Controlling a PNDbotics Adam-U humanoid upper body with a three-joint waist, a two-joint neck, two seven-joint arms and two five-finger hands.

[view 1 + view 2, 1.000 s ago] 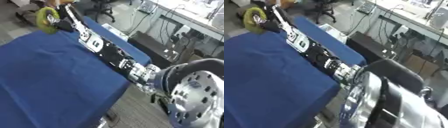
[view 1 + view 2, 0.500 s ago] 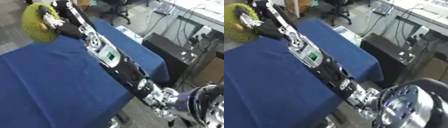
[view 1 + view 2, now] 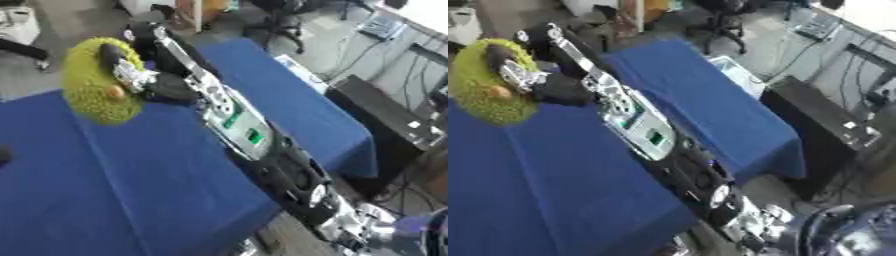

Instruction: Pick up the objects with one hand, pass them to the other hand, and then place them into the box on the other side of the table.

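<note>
A yellow-green, rough-skinned round object [image 3: 92,95] sits over the far left part of the blue table [image 3: 114,190]. My right hand [image 3: 131,75] lies against its right side, with dark fingers curled over it and silver parts showing. The right arm [image 3: 254,145] runs from the lower right corner up to that hand. The object is held up in the air above the cloth. A pale box shows beyond the far right part of the table in both views.
The table's right edge [image 3: 737,135] drops to the floor beside a black computer case [image 3: 820,135]. An office chair [image 3: 280,15] stands beyond the far end. A dark shape [image 3: 3,155] touches the left border of the left eye view.
The whole picture has shifted, so the camera has moved. The yellow-green object and my right hand now show larger and lower in view, the hand still on the object.
</note>
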